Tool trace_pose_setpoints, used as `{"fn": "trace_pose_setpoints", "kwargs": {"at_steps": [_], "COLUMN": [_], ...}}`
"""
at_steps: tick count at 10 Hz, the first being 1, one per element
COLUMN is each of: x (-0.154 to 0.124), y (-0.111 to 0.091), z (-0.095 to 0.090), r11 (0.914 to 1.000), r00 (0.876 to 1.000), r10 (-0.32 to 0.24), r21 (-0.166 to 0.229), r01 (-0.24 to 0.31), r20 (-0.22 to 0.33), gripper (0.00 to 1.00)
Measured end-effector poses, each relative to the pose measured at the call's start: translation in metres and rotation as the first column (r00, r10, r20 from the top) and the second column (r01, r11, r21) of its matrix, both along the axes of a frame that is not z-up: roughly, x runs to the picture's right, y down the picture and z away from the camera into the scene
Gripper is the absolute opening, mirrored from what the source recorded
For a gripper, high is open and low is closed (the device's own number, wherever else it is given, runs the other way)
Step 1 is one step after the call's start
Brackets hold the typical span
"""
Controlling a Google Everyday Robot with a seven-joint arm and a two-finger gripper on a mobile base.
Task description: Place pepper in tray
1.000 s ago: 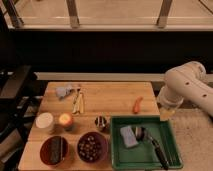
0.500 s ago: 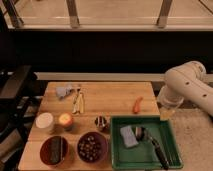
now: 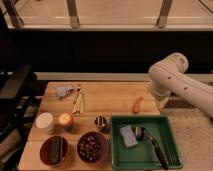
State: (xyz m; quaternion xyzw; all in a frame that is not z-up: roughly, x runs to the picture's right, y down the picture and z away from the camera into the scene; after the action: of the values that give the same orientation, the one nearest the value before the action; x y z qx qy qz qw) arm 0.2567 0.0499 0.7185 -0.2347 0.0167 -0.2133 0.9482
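The pepper [image 3: 137, 104], small, slender and orange-red, lies on the wooden table near its right edge, just beyond the tray's far rim. The green rectangular tray [image 3: 166, 131] sits at the table's front right and holds a grey-blue sponge [image 3: 128, 136] and a black-handled tool [image 3: 154, 146]. My white arm comes in from the right. Its gripper end [image 3: 158, 99] hangs by the table's right edge, a little right of the pepper and apart from it.
Two dark red bowls [image 3: 54, 150] [image 3: 92, 146] stand at the front left, with a small metal cup [image 3: 101, 123] behind the right one, beside the tray. An orange-topped candle-like object [image 3: 65, 120], a white round lid [image 3: 44, 121], wooden utensils [image 3: 78, 100] and a bluish cloth [image 3: 63, 91] lie at left.
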Motion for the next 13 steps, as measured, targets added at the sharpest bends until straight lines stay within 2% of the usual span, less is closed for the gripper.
{"fn": "trace_pose_setpoints", "kwargs": {"at_steps": [1,3,9,10,13], "x": [-0.006,-0.017,-0.016,-0.023,-0.049], "y": [-0.005,-0.012,-0.012,-0.012,-0.016], "z": [0.015,0.042,0.045,0.053,0.078], "r11": [0.9987,0.9942,0.9955,0.9981,0.9980], "r00": [0.999,0.994,0.995,0.995,0.986], "r10": [-0.051,-0.108,-0.095,-0.061,-0.059], "r21": [0.007,0.008,0.006,-0.002,-0.012], "r01": [0.051,0.108,0.095,0.061,0.061], "r20": [0.015,0.036,0.039,0.077,0.154], "gripper": [0.65,0.65,0.65,0.65,0.65]}}
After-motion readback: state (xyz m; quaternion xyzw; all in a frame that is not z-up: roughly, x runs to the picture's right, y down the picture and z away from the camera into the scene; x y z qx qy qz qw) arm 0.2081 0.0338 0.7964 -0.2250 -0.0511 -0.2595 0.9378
